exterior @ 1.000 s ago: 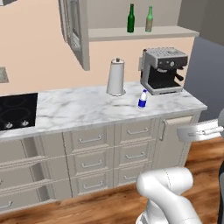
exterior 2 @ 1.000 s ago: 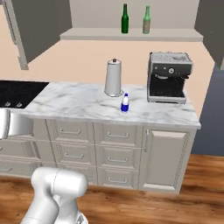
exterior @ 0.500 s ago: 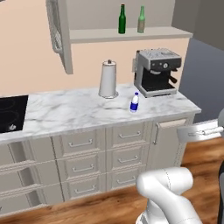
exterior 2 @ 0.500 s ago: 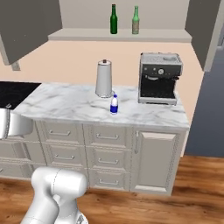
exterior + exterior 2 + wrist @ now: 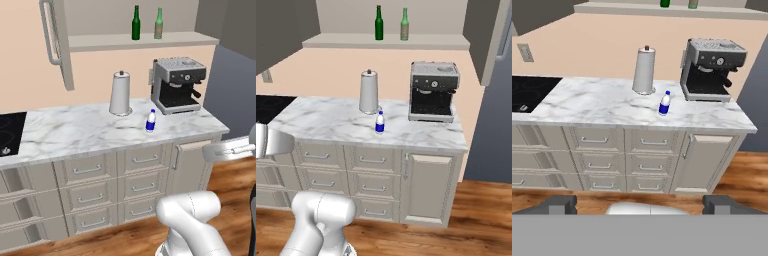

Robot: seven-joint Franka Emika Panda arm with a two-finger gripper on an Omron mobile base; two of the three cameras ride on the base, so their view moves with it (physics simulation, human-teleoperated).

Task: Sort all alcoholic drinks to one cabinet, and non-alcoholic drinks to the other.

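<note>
Listing from largest to smallest, operator, for your check against the sorting task.

1. Table [image 5: 75, 132]: marble-topped run of drawers and one door. It carries the coffee machine, towel holder and small bottle at a height your arm can work, with a black hob [image 5: 10, 132] at its far left.

2. Open upper cabinet: its door [image 5: 56, 35] is swung wide, so the shelf [image 5: 386, 42] inside is exposed and ready to take bottles.

3. Coffee machine [image 5: 434, 91]: parked at the right end of the table, against the wall, out of the working lane.

4. Paper-towel holder [image 5: 120, 93]: upright behind the small bottle, just beside it, so you approach that bottle from the front.

5. Dark green bottle [image 5: 378, 23] and paler green bottle [image 5: 404, 24]: both upright on the open shelf, near each other but apart. You can judge these, the alcoholic drinks, as already grouped in one cabinet.

6. White bottle with blue label [image 5: 664, 103]: upright on the table, between the towel holder and the coffee machine, toward the front edge. It reads as a non-alcoholic drink not yet sorted, so it likely belongs in the other cabinet.

7. Jaws: spread as wide as they go, with nothing between them, well back from the table, which suits lining up on the small bottle.
</note>
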